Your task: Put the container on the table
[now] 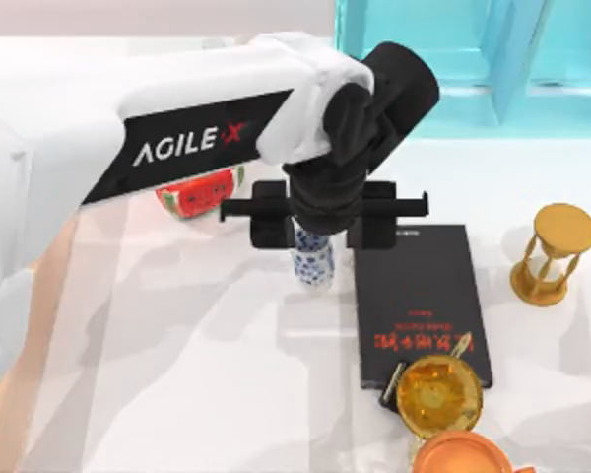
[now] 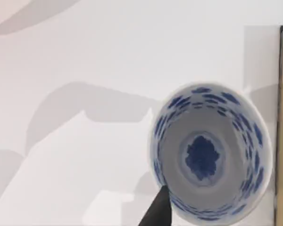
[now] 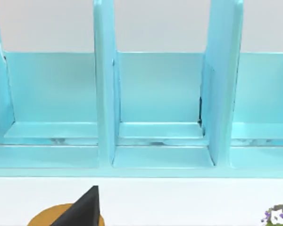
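The container (image 1: pixel 313 266), a small white cup with a blue floral pattern, stands upright just left of the black book. My left gripper (image 1: pixel 313 241) reaches straight down over it and is open. From the left wrist I look into the container (image 2: pixel 210 153), with one dark fingertip (image 2: pixel 158 209) against its rim. The glossy white table (image 1: pixel 197 355) lies under the cup; I cannot tell whether the base touches it. A dark part of my right gripper (image 3: pixel 82 212) sits low in the right wrist view, facing the shelf.
A black book (image 1: pixel 419 301) with red lettering lies right of the cup. A golden bowl (image 1: pixel 438 394) and an orange round object (image 1: pixel 463 455) sit at its near end. A golden hourglass (image 1: pixel 552 251), a watermelon-patterned pot (image 1: pixel 199 194) and a teal shelf (image 1: pixel 473 49) stand around.
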